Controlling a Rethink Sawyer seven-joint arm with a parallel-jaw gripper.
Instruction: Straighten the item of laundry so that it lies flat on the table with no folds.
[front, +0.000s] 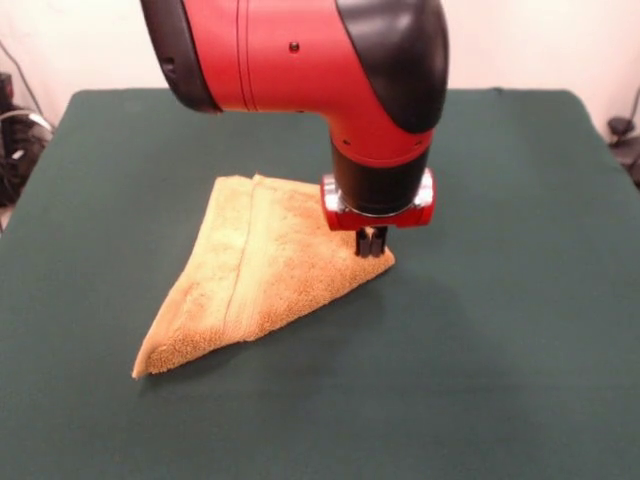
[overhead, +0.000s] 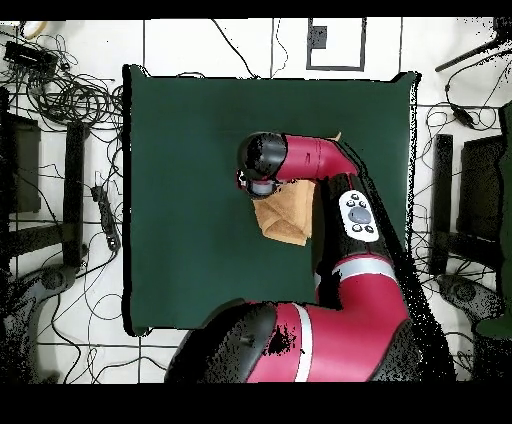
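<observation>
The item of laundry (front: 262, 268), a golden-orange towel, lies folded over into a triangle on the table (front: 500, 350). Its long point reaches toward the near left and a woven band runs along the fold. My gripper (front: 371, 244) comes straight down onto the towel's right corner, its two black fingers close together and pinching the cloth there. In the overhead view the arm's wrist covers the gripper. Only part of the towel (overhead: 285, 218) shows below the wrist, and a small tip shows beyond the arm on the green table (overhead: 180, 200).
Green cloth stretches wide on every side of the towel. Off the table, tangled cables (overhead: 70, 95) and dark equipment (overhead: 20, 160) lie on the floor at the left of the overhead view. More stands (overhead: 440, 200) are on the right.
</observation>
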